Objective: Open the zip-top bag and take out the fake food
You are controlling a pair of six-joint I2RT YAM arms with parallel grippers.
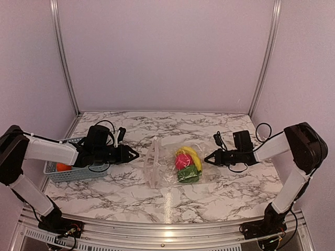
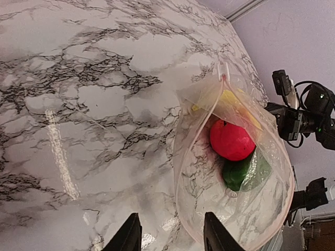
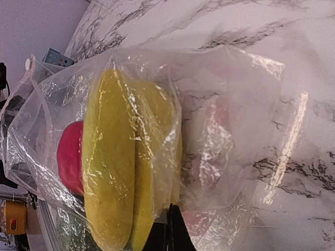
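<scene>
At the surface's (image 1: 131, 193) left edge the basket (image 1: 78, 175) holds an orange ball (image 1: 63, 167), so part of the job looks done. My left hand (image 1: 133, 154) hangs just beside the basket, fingers (image 2: 129, 236) spread and aimed at the bag (image 1: 154, 170). The bag lies mid-surface with its mouth gaping toward that hand, ready for reaching in. Inside are a banana (image 1: 190, 155), a red fruit (image 1: 181, 161) and a green vegetable (image 1: 187, 175). My right hand (image 1: 207, 158) is pressed together at the bag's closed end, apparently pinching the film to anchor it.
</scene>
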